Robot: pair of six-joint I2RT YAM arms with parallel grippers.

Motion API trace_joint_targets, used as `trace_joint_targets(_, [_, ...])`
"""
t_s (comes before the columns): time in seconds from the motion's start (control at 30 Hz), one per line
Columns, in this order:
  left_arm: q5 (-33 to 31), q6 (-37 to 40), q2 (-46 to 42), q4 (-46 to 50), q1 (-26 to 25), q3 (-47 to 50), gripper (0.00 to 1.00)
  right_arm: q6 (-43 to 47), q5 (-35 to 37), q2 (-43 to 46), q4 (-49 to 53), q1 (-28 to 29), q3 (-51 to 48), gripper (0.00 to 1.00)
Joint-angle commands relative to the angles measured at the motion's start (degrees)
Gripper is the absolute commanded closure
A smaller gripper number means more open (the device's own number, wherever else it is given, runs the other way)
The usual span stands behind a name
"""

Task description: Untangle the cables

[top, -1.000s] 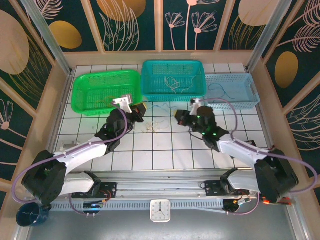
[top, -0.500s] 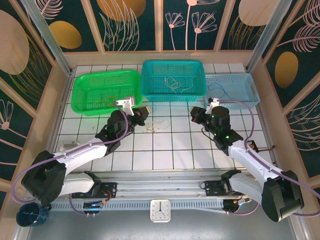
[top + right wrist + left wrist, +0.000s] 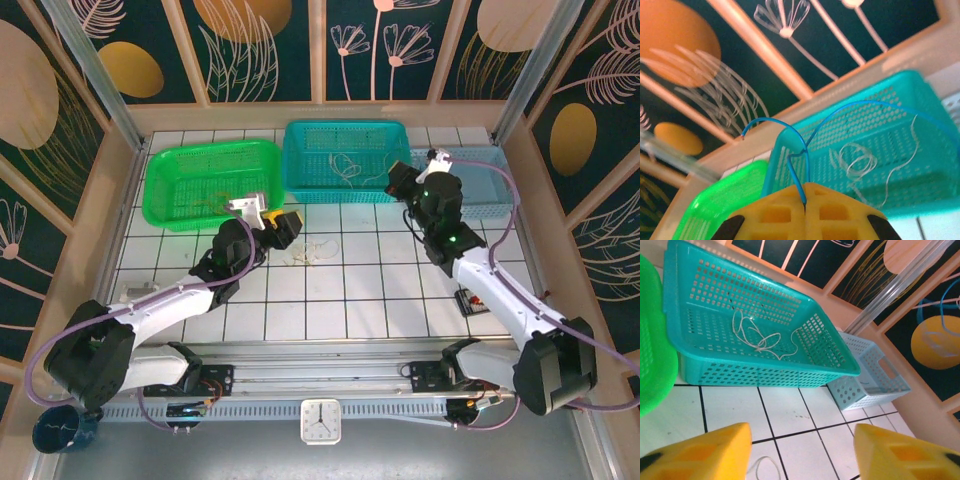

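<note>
A small tangle of white and yellowish cables lies on the tiled table, just right of my left gripper. In the left wrist view that gripper stands open, its yellow fingers wide apart with bare tile between them and a white cable loop beside the left finger. My right gripper hangs at the teal basket's right end. It is shut on a thin blue cable that arches up from the fingertips.
Three baskets line the back: green holding a thin yellowish wire, teal with white cables inside, light blue. A small dark object lies on the tiles near the right arm.
My left gripper has gone from shut to open over the tangle. My right arm has swung back and to the right, from mid-table to the teal basket's right end.
</note>
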State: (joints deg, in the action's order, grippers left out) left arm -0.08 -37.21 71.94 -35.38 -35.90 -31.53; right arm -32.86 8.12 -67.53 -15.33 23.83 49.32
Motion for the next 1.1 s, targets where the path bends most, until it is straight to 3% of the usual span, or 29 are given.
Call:
trace_joint_targets(0.0, [-0.1, 0.3, -0.3, -0.9, 0.2, 0.2, 0.30, 3.8, 11.0, -1.9, -3.6, -1.0, 2.5, 1.00])
trace_joint_targets(0.13, [-0.4, 0.3, -1.2, 0.4, 0.2, 0.3, 0.11, 4.0, 17.7, -4.1, -6.4, -3.8, 2.6, 1.00])
trace_joint_targets(0.17, [-0.6, 0.3, -1.5, 0.8, 0.2, 0.3, 0.02, 4.0, 18.7, -4.8, -7.2, -4.7, 2.6, 1.00])
trace_joint_targets(0.53, [0.3, 0.0, -2.8, 3.0, 0.2, 0.2, 0.01, 2.7, 21.7, -13.8, -7.8, -14.2, 5.8, 1.00])
trace_joint_targets(0.93, [1.6, -0.1, -2.0, 3.5, 0.1, -0.2, 0.01, 3.2, 13.6, -28.1, -4.6, -23.8, 13.6, 1.00])
trace_joint_targets(0.97, [1.6, -0.1, -1.9, 3.4, 0.2, -0.2, 0.01, 3.9, 10.7, -29.8, -4.8, -24.6, 14.6, 0.98])
trace_joint_targets(1.07, [1.8, 0.0, -1.5, 3.2, 0.2, -0.3, 0.01, 5.0, 4.7, -34.1, -1.7, -26.4, 18.7, 0.72])
